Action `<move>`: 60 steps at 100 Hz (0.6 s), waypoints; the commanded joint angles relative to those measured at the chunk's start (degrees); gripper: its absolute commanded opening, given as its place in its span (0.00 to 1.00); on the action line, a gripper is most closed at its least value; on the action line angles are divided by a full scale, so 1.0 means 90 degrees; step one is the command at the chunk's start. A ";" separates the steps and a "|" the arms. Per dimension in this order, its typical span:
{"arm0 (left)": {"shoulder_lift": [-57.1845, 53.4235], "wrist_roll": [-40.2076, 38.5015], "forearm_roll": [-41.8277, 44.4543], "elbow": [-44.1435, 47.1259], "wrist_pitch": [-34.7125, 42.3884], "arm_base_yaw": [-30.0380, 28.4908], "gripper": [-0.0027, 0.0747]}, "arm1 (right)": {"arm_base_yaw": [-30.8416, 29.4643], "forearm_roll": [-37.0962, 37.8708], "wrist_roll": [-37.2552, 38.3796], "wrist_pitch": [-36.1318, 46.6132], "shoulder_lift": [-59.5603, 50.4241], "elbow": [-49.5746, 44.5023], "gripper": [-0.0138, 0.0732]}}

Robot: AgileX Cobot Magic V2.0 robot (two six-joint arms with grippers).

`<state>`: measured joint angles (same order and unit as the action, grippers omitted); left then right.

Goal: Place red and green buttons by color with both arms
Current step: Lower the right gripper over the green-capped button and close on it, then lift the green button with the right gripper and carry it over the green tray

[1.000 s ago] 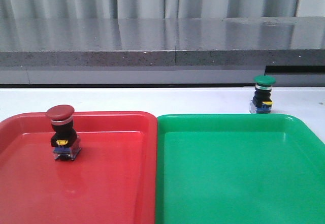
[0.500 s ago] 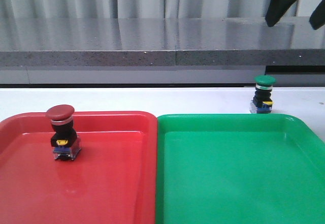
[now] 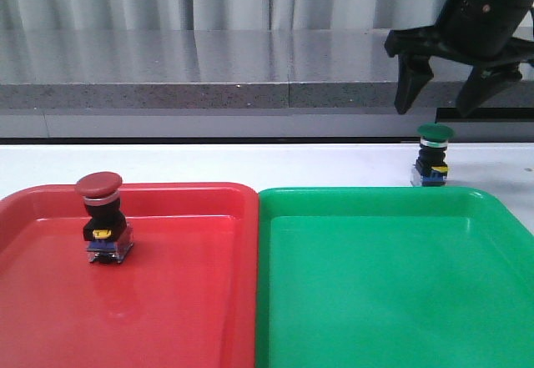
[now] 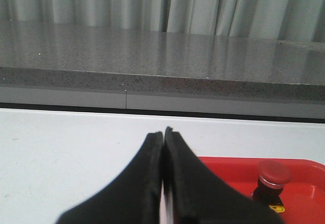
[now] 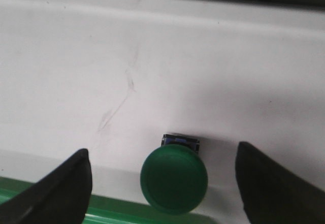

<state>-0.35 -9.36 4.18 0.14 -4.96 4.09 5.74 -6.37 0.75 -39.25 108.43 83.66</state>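
Note:
The red button (image 3: 102, 218) stands upright in the red tray (image 3: 167, 301), near its far left. It also shows in the left wrist view (image 4: 271, 181). The green button (image 3: 433, 154) stands on the white table just behind the green tray (image 3: 392, 284). My right gripper (image 3: 438, 109) hangs open right above the green button, fingers spread to either side. In the right wrist view the green cap (image 5: 173, 178) lies between the open fingers (image 5: 58, 193). My left gripper (image 4: 163, 132) is shut and empty, off to the left of the red tray; it is out of the front view.
The two trays sit side by side at the table's front. A grey stone ledge (image 3: 250, 76) runs along the back of the table, with curtains behind it. White table (image 3: 250, 163) lies between the trays and the ledge.
My right gripper has come down from the top right into view and now hangs just above the green button. The buttons have not moved.

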 commanded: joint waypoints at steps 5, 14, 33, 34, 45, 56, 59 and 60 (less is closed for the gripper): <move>-0.0194 -0.0045 -0.0002 0.0258 0.0500 0.0049 0.01 | -0.0007 -0.0028 -0.0084 0.0216 -0.0084 0.0227 0.83; -0.0194 -0.0045 -0.0002 0.0258 0.0500 0.0049 0.01 | -0.0007 -0.0028 -0.0084 0.0163 0.0032 0.0227 0.80; -0.0194 -0.0045 -0.0002 0.0258 0.0500 0.0049 0.01 | -0.0007 -0.0028 -0.0084 0.0128 0.0091 0.0227 0.62; -0.0194 -0.0045 -0.0002 0.0258 0.0500 0.0049 0.01 | -0.0007 -0.0028 -0.0084 0.0128 0.0091 0.0227 0.61; -0.0194 -0.0045 -0.0002 0.0258 0.0500 0.0049 0.01 | -0.0007 -0.0028 -0.0084 0.0114 0.0091 0.0227 0.48; -0.0194 -0.0045 -0.0002 0.0258 0.0500 0.0049 0.01 | -0.0007 -0.0028 -0.0084 0.0051 0.0039 0.0242 0.48; -0.0194 -0.0045 -0.0002 0.0258 0.0500 0.0049 0.01 | -0.0007 -0.0028 -0.0084 0.0000 0.0006 0.0271 0.48; -0.0194 -0.0045 -0.0002 0.0258 0.0500 0.0049 0.01 | -0.0007 -0.0028 -0.0084 -0.0018 -0.0012 0.0281 0.48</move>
<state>-0.35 -9.36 4.18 0.14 -4.96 4.09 5.74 -6.37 0.71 -39.70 112.41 83.80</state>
